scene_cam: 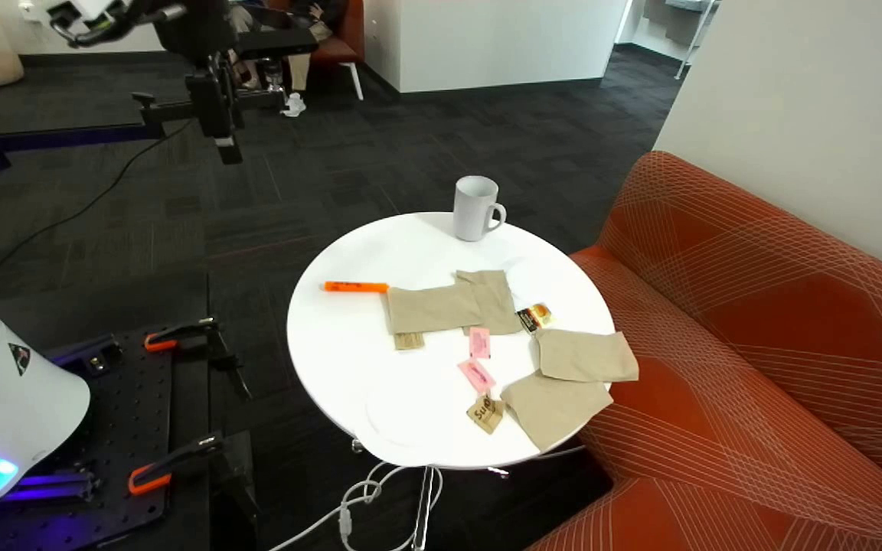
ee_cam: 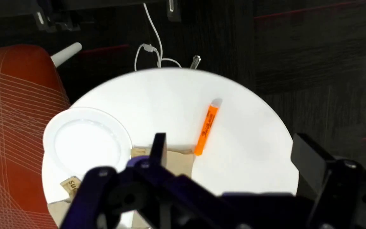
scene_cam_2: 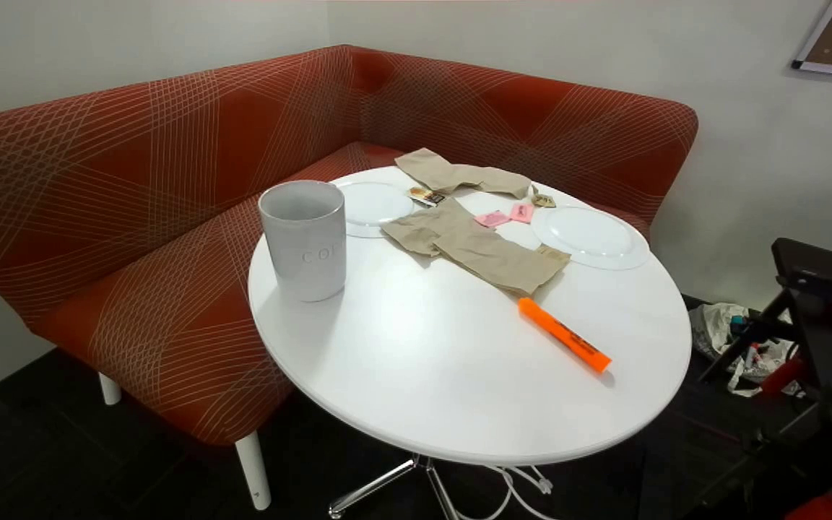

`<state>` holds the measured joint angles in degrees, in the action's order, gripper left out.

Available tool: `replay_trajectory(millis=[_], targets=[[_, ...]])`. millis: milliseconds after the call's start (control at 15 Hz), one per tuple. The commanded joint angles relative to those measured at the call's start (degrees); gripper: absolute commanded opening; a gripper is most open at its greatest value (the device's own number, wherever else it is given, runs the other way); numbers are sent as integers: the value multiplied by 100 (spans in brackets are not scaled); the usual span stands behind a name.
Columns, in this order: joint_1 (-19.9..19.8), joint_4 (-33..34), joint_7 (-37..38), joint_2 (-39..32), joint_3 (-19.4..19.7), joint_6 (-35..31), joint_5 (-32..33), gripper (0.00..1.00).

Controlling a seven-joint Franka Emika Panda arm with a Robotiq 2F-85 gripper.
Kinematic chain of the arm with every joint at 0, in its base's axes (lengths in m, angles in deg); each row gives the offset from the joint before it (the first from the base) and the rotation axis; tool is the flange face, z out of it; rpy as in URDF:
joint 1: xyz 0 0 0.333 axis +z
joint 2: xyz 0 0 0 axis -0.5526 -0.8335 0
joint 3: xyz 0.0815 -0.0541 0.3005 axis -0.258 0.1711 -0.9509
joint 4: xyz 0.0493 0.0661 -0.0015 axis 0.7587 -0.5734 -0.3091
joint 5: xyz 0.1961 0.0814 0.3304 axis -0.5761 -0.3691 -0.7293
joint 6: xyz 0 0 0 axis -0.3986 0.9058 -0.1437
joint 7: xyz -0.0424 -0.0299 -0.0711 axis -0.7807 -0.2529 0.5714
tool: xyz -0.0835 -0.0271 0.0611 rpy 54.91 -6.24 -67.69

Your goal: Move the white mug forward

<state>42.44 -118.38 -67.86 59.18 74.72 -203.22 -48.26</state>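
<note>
- Your tool (ee_cam: 230,143) hangs in midair, jaws spread wide, as your wrist view looks down on the round white surface (ee_cam: 249,168).
- Below, framed between the jaws in that view, an orange highlighter (ee_cam: 206,130) lies on the surface, one end at the corner of a brown napkin (ee_cam: 179,163).
- Your white mug (scene_cam: 474,210) stands upright near the edge of the surface, well apart from the tool, its loop handle showing in an exterior view.
- Around the napkin you see two pink packets (scene_cam: 479,342), a yellow-and-black packet (scene_cam: 535,316), a lettered brown packet (scene_cam: 485,413) and more brown napkins (scene_cam: 590,354).
- Two pale plates (scene_cam_2: 589,237) lie flat on the surface, one of them near the mug.
- A red bench (scene_cam_2: 192,318) patterned with fine lines flanks the surface in both exterior views.
</note>
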Motion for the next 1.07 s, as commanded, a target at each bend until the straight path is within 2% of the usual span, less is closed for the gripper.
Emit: replay_trajectory(millis=[0,267,467,733,1000], targets=[[-220,579,445,-1039,-292,-694,-36,100],[-457,1254,1321,-2107,-720,-1420,316,100],[-728,1879,2123,-2935,-918,-1745,1050,100],[-678,2978,2817,-4093,-638,-1640,1910,100],[-341,4034,2881,-5025,-174,-1593,2277,100]])
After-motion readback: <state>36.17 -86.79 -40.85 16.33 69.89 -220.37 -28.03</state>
